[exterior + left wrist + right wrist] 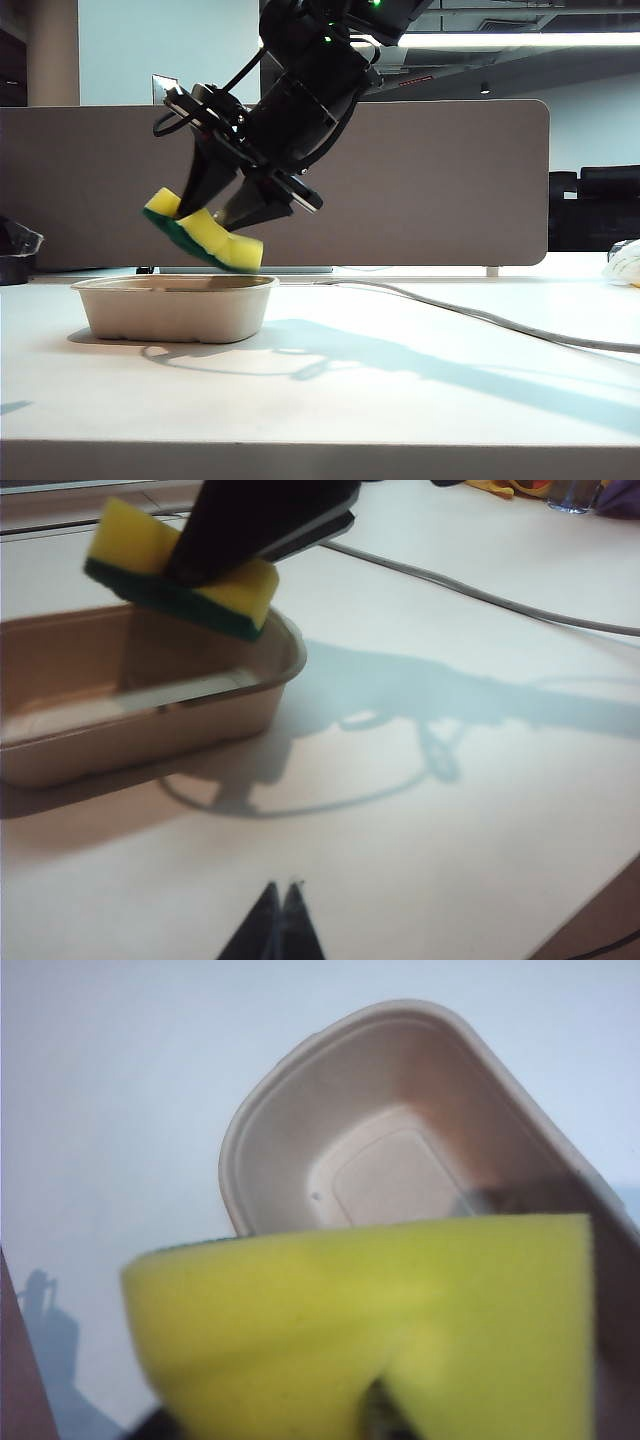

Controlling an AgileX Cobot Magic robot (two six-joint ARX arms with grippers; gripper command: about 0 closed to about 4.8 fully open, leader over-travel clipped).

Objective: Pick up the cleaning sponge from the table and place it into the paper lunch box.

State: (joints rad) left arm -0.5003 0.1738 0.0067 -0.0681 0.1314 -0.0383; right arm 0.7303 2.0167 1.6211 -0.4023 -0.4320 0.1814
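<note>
The cleaning sponge (215, 240), yellow foam with a green scouring face underneath, hangs tilted just above the near end of the paper lunch box (175, 310). My right gripper (208, 215) reaches down from the upper right and is opening on it, the foam still in a bend. In the right wrist view the sponge (350, 1310) fills the foreground and hides the fingers, with the empty lunch box (300, 1090) beyond it. The left wrist view shows the sponge (135, 545) over the box rim (150, 720). My left gripper (283, 888) is shut and empty, low over the white table (420, 860), away from the box.
A grey cable (480, 320) runs across the table to the right of the box. A brown-grey partition (430, 180) lines the back edge. A dark object (12, 255) sits at the far left and a white one (625, 262) at the far right.
</note>
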